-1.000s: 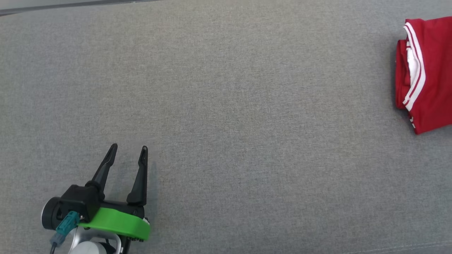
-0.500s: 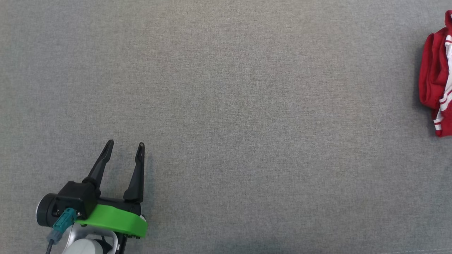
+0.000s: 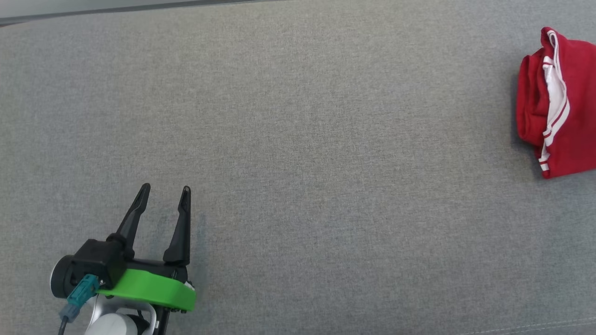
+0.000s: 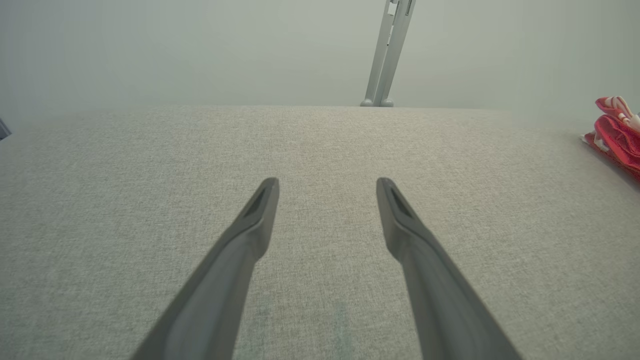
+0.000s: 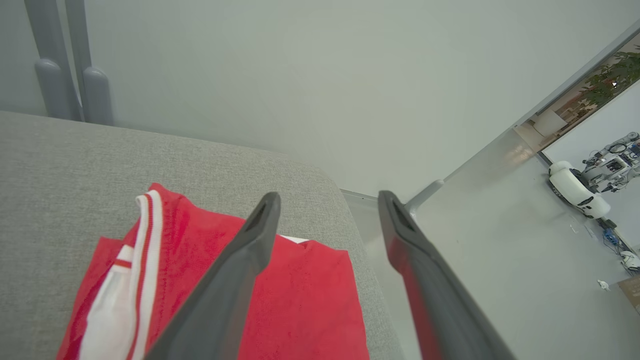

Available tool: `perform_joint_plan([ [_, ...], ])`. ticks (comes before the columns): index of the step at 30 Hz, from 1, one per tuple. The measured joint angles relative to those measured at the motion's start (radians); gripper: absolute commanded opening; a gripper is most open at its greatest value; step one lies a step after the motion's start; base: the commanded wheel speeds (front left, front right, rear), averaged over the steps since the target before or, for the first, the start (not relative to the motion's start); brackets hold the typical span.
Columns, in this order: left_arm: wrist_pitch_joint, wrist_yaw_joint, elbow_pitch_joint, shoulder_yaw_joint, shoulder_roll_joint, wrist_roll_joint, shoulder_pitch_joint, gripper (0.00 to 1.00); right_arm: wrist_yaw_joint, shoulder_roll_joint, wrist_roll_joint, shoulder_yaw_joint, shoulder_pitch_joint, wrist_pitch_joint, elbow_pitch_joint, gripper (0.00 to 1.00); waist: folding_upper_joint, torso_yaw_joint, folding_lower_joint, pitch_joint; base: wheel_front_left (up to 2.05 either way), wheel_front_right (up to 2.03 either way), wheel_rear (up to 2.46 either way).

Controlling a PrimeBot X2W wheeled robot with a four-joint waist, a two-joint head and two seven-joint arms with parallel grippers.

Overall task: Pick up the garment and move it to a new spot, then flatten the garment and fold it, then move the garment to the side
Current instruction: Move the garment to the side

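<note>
The garment (image 3: 558, 107) is a folded red piece with white stripes, lying at the far right of the grey fabric surface (image 3: 302, 139). It also peeks in at the right edge of the left wrist view (image 4: 617, 132). My left gripper (image 3: 165, 190) rests open at the lower left, far from the cloth, with nothing between its fingers (image 4: 255, 220). In the right wrist view my right gripper (image 5: 327, 196) hangs open just above the garment (image 5: 300, 295), its jaws apart and holding nothing.
The surface's rounded right corner (image 5: 345, 210) lies just past the garment, with pale floor (image 5: 500, 250) beyond it. Grey metal posts (image 4: 387, 50) stand behind the far edge. A white machine (image 5: 575, 187) sits far off on the floor.
The head camera swung away and back, so the garment slid toward the right edge and returned. Its top fold sits looser and more bunched than a second ago. The left gripper stays put.
</note>
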Motion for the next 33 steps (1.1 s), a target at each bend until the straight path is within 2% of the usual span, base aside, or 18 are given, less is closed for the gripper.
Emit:
perform_joint_plan([
  [10, -0.044, -0.014, 0.022, 0.066, -0.056, -0.085, -0.006, 1.0, 0.0, 0.067, 0.137, 0.165, -0.039, -0.163, 0.066, 1.0, 0.0, -0.03, 0.0, -0.125, 0.0, 0.0, 0.0],
  [16, -0.059, 0.009, 0.037, 0.11, -0.073, -0.096, 0.043, 1.0, 0.0, 0.129, 0.269, 0.245, 0.014, -0.219, 0.01, 1.0, 0.0, -0.043, 0.0, -0.213, 0.0, 0.0, 0.0],
  [20, -0.062, 0.03, 0.027, 0.137, -0.075, -0.076, 0.081, 1.0, 0.0, 0.175, 0.36, 0.302, 0.109, -0.228, -0.084, 1.0, 0.0, -0.05, 0.0, -0.265, 0.0, 0.0, 0.0],
  [27, -0.064, 0.055, 0.017, 0.156, -0.057, -0.052, 0.152, 1.0, 0.0, 0.259, 0.481, 0.365, 0.352, -0.215, -0.323, 1.0, 0.0, -0.054, 0.0, -0.324, 0.0, 0.0, 0.0],
  [33, -0.064, 0.072, 0.03, 0.167, -0.052, -0.035, 0.189, 1.0, 0.0, 0.311, 0.474, 0.374, 0.576, -0.179, -0.541, 1.0, 0.0, -0.034, 0.0, -0.331, 0.0, 0.0, 0.0],
])
